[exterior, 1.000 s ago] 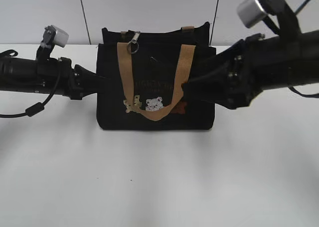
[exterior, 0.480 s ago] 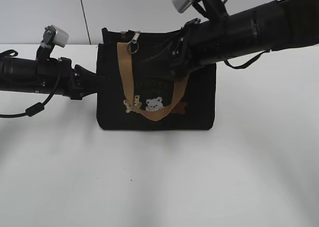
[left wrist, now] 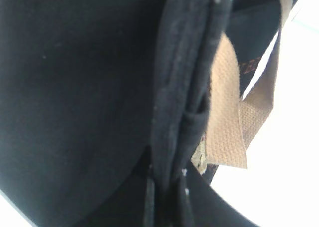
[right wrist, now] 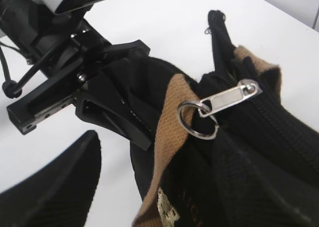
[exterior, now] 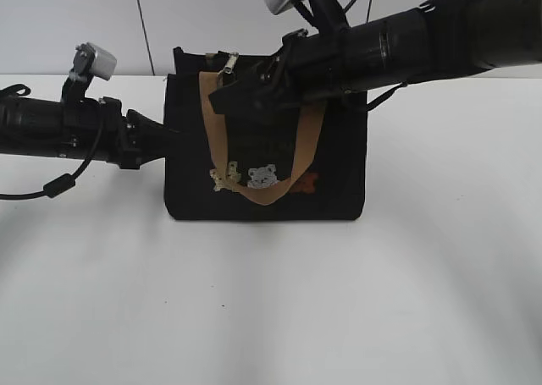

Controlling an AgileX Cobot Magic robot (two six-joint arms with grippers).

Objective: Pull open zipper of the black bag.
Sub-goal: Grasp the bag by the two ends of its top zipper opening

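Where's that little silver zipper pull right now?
In the right wrist view, the zipper pull lies at the black bag's top edge, its ring against the tan strap.

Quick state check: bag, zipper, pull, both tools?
black bag: upright on table, front handle hanging down.
zipper: closed.
zipper pull: at bag's end, ring dangling, not gripped.
left tool: shut on the bag's side.
right tool: open, near the pull.

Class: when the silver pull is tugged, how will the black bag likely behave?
The black bag is soft fabric, so its top will probably buckle. It looks light and may slide, though the left gripper pinches its end. The silver pull dangles loosely and may swing.
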